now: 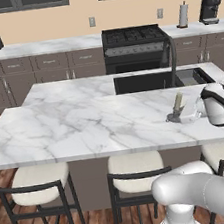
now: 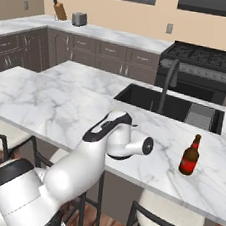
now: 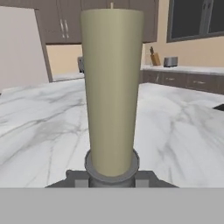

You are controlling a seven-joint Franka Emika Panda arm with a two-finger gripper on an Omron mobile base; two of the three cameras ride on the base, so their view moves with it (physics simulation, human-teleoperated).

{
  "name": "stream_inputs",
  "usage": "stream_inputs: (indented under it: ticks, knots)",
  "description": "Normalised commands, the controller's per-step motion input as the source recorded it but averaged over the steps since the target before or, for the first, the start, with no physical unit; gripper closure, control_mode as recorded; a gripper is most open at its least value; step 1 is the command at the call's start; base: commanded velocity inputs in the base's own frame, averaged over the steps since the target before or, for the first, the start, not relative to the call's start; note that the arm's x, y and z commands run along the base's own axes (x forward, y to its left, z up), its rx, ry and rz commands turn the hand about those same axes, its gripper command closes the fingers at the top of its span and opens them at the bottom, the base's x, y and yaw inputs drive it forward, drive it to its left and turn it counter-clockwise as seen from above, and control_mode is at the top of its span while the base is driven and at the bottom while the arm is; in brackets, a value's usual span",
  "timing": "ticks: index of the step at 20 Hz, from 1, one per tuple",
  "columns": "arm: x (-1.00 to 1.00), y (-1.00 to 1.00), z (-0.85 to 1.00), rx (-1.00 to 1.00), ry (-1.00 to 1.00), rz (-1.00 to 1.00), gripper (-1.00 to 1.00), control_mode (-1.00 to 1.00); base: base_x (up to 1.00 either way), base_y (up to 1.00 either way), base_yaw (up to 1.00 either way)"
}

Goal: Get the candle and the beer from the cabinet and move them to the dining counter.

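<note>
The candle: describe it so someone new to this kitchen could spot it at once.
Find the long white marble dining counter with stools beneath, then look toward its sink-side end. There the candle stands upright in the claw. It is a short olive-beige stick on a round dark grey base, unlike the brown, red-labelled beer nearby.

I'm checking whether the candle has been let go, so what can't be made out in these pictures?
- Left base view: the gripper fingers at the candle base are too small to read.
- Hand view: the bottom edge cuts off the holder's foot, so contact with the counter is unseen.
- Right base view: the arm hides the candle; the beer label is unreadable.
</note>
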Motion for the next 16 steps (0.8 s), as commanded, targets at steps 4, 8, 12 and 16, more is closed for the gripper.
stream_inputs:
  ticks: [4, 8, 12, 16]
  knots:
    - [0.10, 0.00, -0.20, 0.00, 0.00, 0.00, 1.00, -1.00, 0.00, 0.00, 0.00]
    - [0.14, 0.00, -0.17, 0.00, 0.00, 0.00, 1.00, -1.00, 0.00, 0.00, 0.00]
    - [0.19, 0.00, -0.18, 0.00, 0.00, 0.00, 1.00, -1.00, 0.00, 0.00, 0.00]
    - [0.21, 0.00, -0.22, 0.00, 0.00, 0.00, 1.00, -1.00, 0.00, 0.00, 0.00]
